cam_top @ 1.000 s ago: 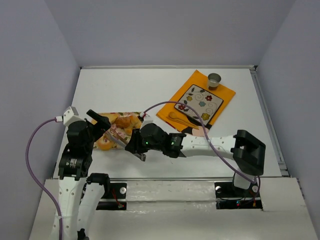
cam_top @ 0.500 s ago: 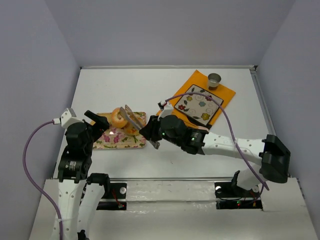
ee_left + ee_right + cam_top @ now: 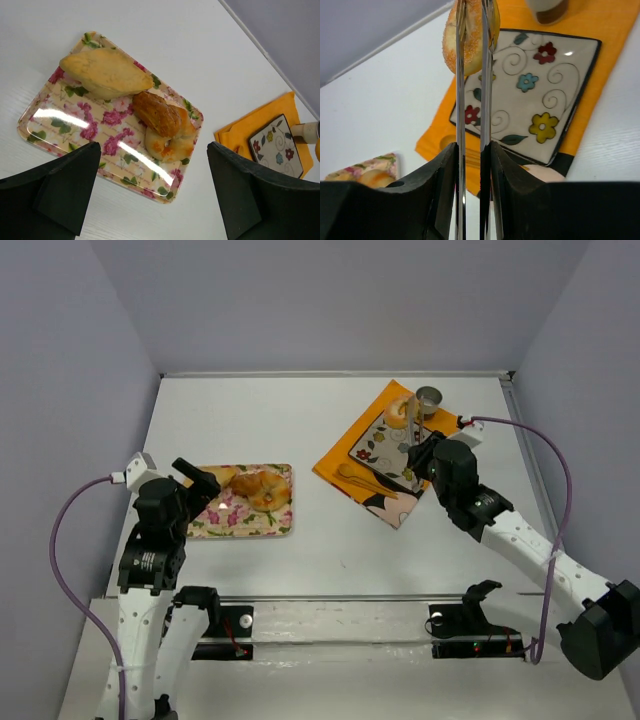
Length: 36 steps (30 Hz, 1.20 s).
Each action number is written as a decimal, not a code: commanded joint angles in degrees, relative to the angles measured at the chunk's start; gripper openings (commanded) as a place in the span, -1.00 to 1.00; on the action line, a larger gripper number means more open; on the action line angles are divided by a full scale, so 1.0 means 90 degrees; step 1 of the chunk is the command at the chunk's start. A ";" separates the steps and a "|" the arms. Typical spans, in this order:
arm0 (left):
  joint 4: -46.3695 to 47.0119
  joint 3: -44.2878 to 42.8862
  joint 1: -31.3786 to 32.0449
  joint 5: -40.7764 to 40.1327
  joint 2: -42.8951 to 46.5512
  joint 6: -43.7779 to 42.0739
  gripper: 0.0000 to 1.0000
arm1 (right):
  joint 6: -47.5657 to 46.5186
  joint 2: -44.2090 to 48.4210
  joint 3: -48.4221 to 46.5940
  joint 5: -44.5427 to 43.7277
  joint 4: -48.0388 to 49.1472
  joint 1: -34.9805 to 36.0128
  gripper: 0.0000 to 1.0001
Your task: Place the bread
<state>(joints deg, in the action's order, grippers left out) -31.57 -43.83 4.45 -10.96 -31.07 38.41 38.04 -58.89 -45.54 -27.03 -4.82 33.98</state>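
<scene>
The right gripper (image 3: 472,20) pinches the small golden-tan ring-shaped bread (image 3: 450,46) on edge between the thin metal tongs it grips, held above the square white flower-patterned plate (image 3: 559,95) on the orange cloth napkin (image 3: 606,21). The left gripper (image 3: 154,150) gapes wide over the floral rectangular tray (image 3: 31,129) of pastries.

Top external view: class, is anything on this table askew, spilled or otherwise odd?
Nothing is spilled or broken. The orange cloth and its square plate lie diagonal to the table edges, and the bread hangs on edge in metal tongs clamped by the right pincer, above the plate, not yet set down.
</scene>
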 commanded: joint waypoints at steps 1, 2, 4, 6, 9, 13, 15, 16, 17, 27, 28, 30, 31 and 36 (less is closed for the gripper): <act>0.0100 -0.0022 0.0023 0.0046 -0.0229 -0.0059 0.98 | -0.0155 -0.0233 0.0265 0.0531 0.0037 -0.0971 -0.87; 0.0100 -0.0022 0.0023 0.0075 -0.0249 -0.0059 0.98 | -0.0145 -0.0330 0.0275 0.0658 0.0076 -0.1098 -0.86; 0.0090 -0.0022 0.0023 0.0066 -0.0288 -0.0069 0.98 | -0.0184 -0.0700 0.0226 0.0980 0.0125 -0.1313 -0.87; 0.0100 -0.0032 0.0023 0.0066 -0.0307 -0.0069 0.98 | -0.0184 -0.0994 0.0109 0.1185 0.0116 -0.1392 -0.86; 0.0090 -0.0022 0.0023 0.0056 -0.0298 -0.0050 0.98 | 0.0020 -0.1161 0.0099 0.1362 0.0125 -0.1392 -0.86; 0.0080 -0.0022 0.0023 0.0017 -0.0298 -0.0040 0.98 | 0.0206 -0.1181 0.0158 0.1295 0.0009 -0.1392 -0.57; 0.0071 -0.0012 0.0023 0.0017 -0.0288 -0.0040 0.98 | 0.0255 -0.1103 0.0128 0.1216 -0.0137 -0.1392 -0.15; 0.0071 -0.0012 0.0023 0.0026 -0.0298 -0.0040 0.98 | 0.0256 -0.1054 0.0109 0.1138 -0.0187 -0.1392 0.04; 0.0071 -0.0022 0.0023 0.0027 -0.0298 -0.0040 0.98 | 0.0246 -0.1006 0.0089 0.1099 -0.0206 -0.1392 0.06; 0.0051 -0.0022 0.0023 0.0007 -0.0249 -0.0040 0.98 | 0.0304 -0.0313 -0.0018 0.0445 -0.0762 -0.1392 0.27; 0.0051 -0.0022 0.0023 -0.0003 -0.0249 -0.0040 0.98 | 0.0343 -0.0205 -0.0009 0.0319 -0.0928 -0.1392 0.24; 0.0051 -0.0022 0.0023 -0.0003 -0.0249 -0.0030 0.98 | 0.0344 0.0185 0.0069 -0.0179 -0.1065 -0.1392 0.22; 0.0061 -0.0022 0.0023 -0.0003 -0.0249 -0.0030 0.98 | 0.0276 0.0322 0.0147 -0.0335 -0.1066 -0.1392 0.21; 0.0061 -0.0022 0.0023 0.0036 -0.0249 -0.0059 0.98 | 0.0323 0.0947 0.0713 -0.0689 -0.1514 -0.1997 0.17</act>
<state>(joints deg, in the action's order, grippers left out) -31.59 -43.83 4.45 -10.76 -33.58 38.41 40.34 -53.23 -41.95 -27.33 -14.85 19.90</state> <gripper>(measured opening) 0.990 0.591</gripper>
